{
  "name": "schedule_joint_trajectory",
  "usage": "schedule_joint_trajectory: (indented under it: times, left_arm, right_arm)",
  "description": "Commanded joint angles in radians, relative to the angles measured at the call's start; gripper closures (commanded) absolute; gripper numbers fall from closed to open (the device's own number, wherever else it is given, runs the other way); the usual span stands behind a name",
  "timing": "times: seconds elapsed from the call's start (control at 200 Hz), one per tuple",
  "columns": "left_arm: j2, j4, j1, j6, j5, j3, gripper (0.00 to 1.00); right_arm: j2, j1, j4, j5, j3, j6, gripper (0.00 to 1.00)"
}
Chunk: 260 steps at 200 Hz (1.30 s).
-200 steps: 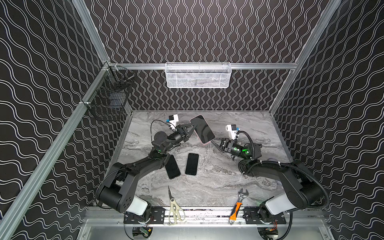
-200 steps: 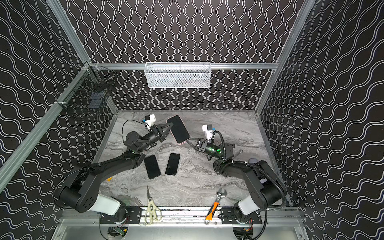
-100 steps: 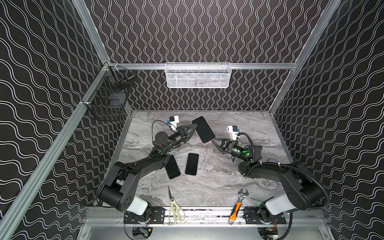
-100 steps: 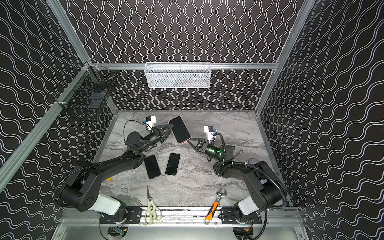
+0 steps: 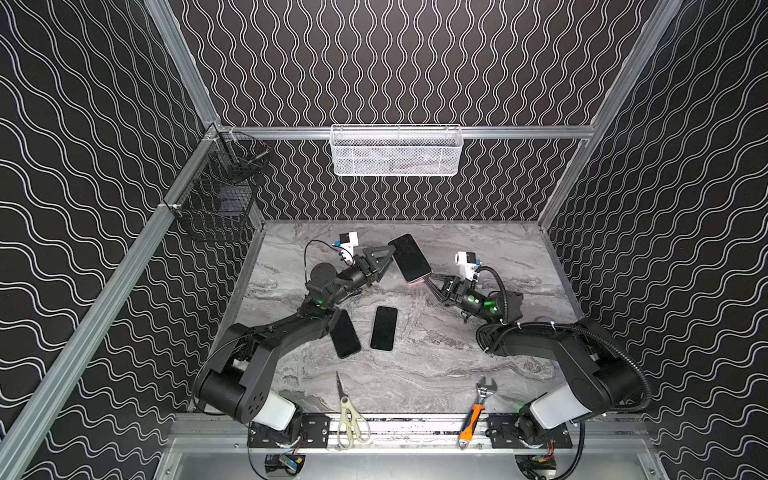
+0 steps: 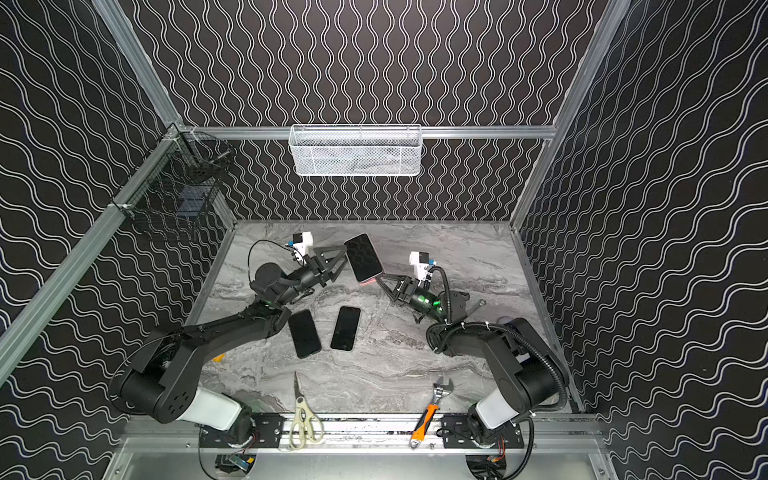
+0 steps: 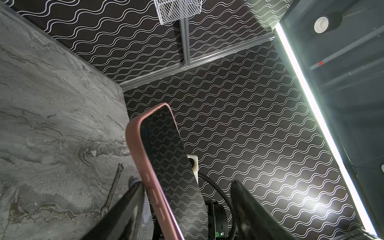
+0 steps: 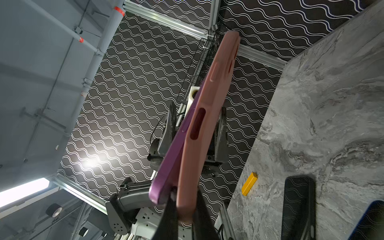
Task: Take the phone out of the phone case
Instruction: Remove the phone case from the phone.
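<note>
Two grippers meet at the phone (image 5: 409,257), aloft over the table (image 5: 457,357) in its pink case (image 7: 137,149): right gripper (image 5: 428,279) pinches the case's lower end to steady it; left gripper (image 5: 390,254) gapes astride a long edge, holding nothing, probably ready to grip

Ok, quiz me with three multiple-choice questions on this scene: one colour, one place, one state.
1. The phone case is: A blue; B pink; C green.
2. The scissors lie: A at the front rail; B against the back wall; C on the case.
3. The left pincer is: A shut on the case; B open, fingers spread either side of the case; C out of view.

Answers: B, its rim shows pink in the left wrist view; A, both top views show the handles on the rail; B, only the right pincer pinches the case's end.
</note>
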State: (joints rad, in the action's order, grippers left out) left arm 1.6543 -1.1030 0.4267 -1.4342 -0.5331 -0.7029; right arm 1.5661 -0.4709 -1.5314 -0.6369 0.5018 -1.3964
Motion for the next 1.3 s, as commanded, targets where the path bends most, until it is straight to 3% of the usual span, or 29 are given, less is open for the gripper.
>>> schedule_joint_trajectory:
  times: [0.0,0.531,0.731,0.956,1.296]
  left_arm:
    - [0.006,-0.014,0.000,0.017,-0.007,0.005,0.26]
    - [-0.048,-0.014,0.002,-0.032,0.000,0.062,0.12]
    - [-0.103,-0.012,0.024,-0.145,0.013,0.106,0.10]
    - [-0.177,0.013,0.122,-0.244,0.063,0.113,0.08]
    - [-0.199,0.107,0.255,-0.243,0.119,0.060,0.03]
  right_arm:
    - [-0.001,0.000,-0.162,0.019,0.001,-0.005,0.97]
    - [-0.005,0.004,-0.148,0.038,-0.004,0.019,0.98]
    - [-0.014,0.007,-0.112,0.048,-0.005,0.053,0.98]
    - [-0.018,0.007,-0.078,0.066,-0.004,0.087,0.99]
    - [-0.049,0.008,-0.018,0.097,-0.019,0.144,0.99]
